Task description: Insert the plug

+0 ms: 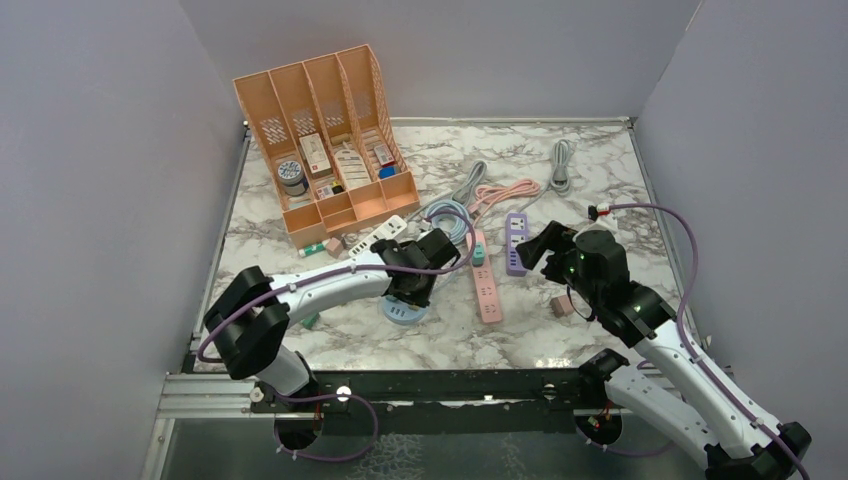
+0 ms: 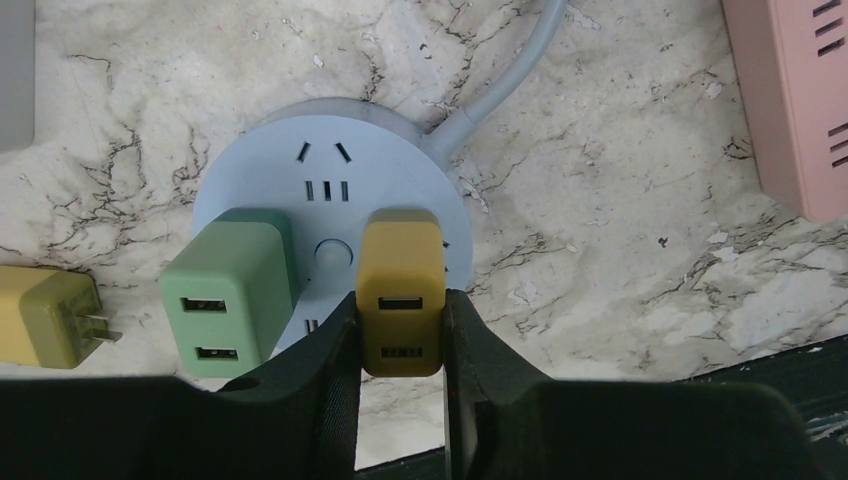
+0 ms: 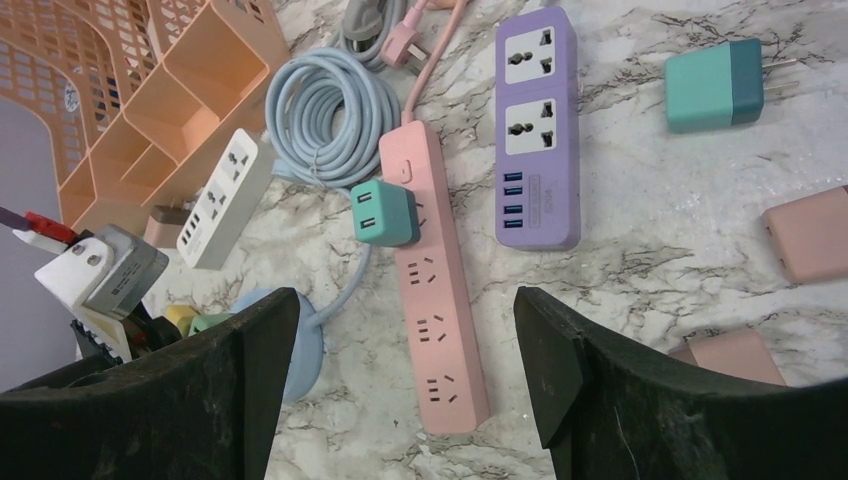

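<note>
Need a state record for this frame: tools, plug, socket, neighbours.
left tool: shut on yellow adapter
yellow adapter: upright on round blue hub, beside green adapter; seating depth unclear
green adapter: sits on the hub's face
right tool: open, holding nothing, just right of purple strip
pink strip: teal adapter plugged in; purple strip lies beside it

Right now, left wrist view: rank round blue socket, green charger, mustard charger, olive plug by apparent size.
1. round blue socket
2. green charger
3. mustard charger, narrower than the green one
4. olive plug, but the frame edge crops it, so this rank is unsure
</note>
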`<state>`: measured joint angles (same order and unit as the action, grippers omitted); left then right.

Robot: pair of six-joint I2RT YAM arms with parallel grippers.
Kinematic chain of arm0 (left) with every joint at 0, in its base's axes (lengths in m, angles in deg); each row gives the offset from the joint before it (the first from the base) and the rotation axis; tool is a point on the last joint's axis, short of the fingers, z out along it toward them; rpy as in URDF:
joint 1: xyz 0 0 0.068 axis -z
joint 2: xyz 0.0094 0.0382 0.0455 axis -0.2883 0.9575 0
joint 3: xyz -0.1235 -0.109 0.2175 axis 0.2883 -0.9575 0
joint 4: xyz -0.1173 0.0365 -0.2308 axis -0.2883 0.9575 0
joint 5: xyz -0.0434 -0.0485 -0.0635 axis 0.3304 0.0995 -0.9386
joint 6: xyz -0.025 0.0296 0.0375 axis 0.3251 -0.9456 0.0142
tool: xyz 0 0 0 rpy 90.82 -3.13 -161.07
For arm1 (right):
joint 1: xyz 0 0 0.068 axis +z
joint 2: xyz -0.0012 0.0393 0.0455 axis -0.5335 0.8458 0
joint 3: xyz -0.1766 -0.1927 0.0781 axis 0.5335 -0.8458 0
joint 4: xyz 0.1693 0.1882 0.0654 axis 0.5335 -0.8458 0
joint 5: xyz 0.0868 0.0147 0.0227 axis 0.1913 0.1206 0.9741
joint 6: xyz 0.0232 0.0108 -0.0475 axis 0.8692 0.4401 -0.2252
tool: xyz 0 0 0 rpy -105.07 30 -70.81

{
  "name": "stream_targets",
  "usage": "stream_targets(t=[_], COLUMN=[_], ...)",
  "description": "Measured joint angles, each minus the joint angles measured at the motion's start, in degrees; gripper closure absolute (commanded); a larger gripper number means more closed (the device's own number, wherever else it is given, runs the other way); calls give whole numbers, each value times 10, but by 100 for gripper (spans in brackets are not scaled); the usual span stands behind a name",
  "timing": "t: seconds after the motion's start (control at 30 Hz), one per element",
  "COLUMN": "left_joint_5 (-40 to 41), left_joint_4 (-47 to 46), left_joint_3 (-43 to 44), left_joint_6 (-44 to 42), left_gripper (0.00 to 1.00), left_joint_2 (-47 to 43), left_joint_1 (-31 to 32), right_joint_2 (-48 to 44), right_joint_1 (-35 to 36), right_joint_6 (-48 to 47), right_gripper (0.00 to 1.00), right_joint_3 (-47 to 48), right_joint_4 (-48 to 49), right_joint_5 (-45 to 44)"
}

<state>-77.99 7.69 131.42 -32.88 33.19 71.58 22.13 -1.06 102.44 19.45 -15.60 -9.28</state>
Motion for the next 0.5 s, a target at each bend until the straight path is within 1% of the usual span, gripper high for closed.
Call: stream_targets(t=[0.13, 0.3, 0.43, 0.5], left_joint_5=[28, 38, 39, 40], left_joint_4=[-10, -62, -113, -120], left_joint_3=[-15, -54, -63, -63], left_joint_6=[12, 25, 26, 26], left_gripper=[100, 100, 100, 100], left_joint_2=[-2, -26, -21, -21], left_joint_1=[16, 20, 22, 22], right_joint_2=[0, 0, 0, 0], right_joint_1=[0, 0, 0, 0], right_joint_6=[0, 0, 1, 3], right_gripper=[21, 21, 21, 21], right_joint_3=[0, -1, -1, -1], right_joint_4=[0, 0, 0, -1], right_joint_5=[-3, -8, -9, -10])
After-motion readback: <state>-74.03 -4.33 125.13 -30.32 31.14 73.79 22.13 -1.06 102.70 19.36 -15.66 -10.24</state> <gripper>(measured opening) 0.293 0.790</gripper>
